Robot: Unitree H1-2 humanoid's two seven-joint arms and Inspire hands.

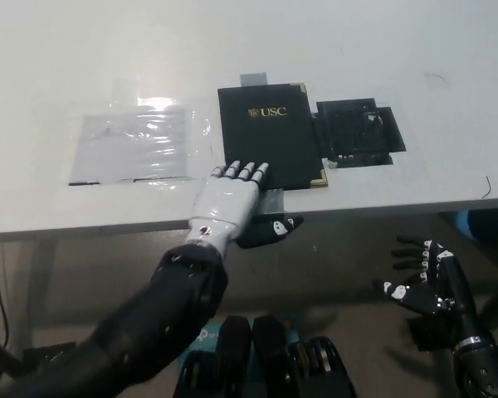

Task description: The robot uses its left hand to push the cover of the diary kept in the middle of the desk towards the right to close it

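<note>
A: Diary (270, 134), one of it, black with a gold "USC" stamp and gold corners, lies shut in the middle of your desk (382, 50), its near edge just back from the desk's front edge.

B: And your hands?

A: Your left hand (227, 201) lies flat, palm down, at the front edge of the desk, fingers (246, 171) spread a little, tips touching the diary's near left corner. It grips nothing. Your right hand (427, 274) hangs below the desk at the lower right, fingers apart, holding nothing.

B: What crowds the book?

A: One black taped patch (358, 133) touches its right side. One clear plastic sheet (133, 145) lies just beside its left edge. A grey tab (254, 79) shows at its far edge.

B: Room to move?

A: You have bare desk all across the far side and well out to the right of the patch.
</note>
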